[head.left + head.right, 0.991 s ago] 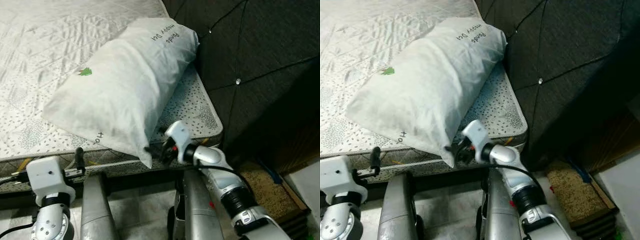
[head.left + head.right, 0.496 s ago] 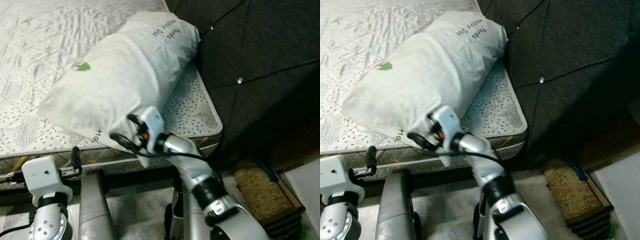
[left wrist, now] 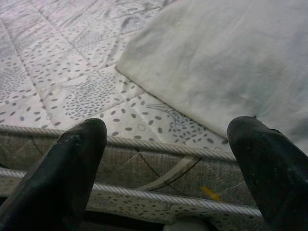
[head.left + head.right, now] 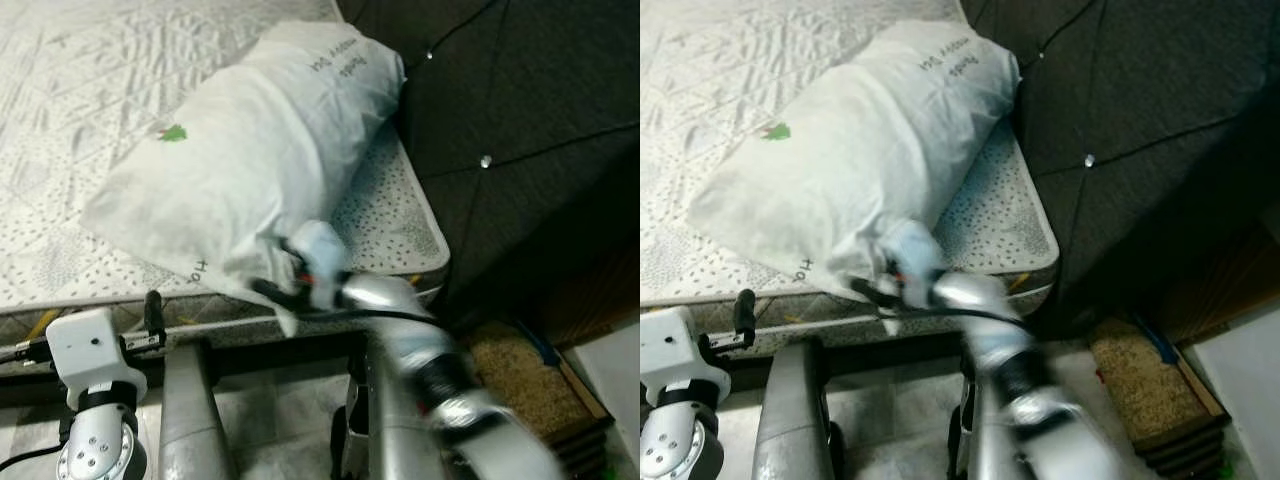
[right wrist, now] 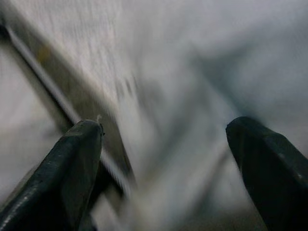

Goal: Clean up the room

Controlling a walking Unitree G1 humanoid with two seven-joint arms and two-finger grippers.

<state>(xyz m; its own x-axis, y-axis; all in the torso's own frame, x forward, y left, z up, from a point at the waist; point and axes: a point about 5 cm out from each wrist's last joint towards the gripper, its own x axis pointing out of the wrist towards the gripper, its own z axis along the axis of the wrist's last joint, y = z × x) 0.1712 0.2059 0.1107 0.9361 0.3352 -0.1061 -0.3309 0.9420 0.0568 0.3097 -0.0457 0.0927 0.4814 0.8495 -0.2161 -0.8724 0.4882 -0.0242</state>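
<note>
Our right pincer [image 5: 159,159] is spread wide and empty at the near corner of the pillow [image 4: 250,160], which lies slantwise on the bed [image 4: 80,90] up against the dark tufted headboard [image 4: 520,110], so we judge we are lining up to grip that corner. Our left pincer [image 3: 166,159], likewise spread and empty, waits low beside the mattress edge. The pillow is plump, soft white cloth with small print; the mattress is quilted, speckled and corded along its rim.
</note>
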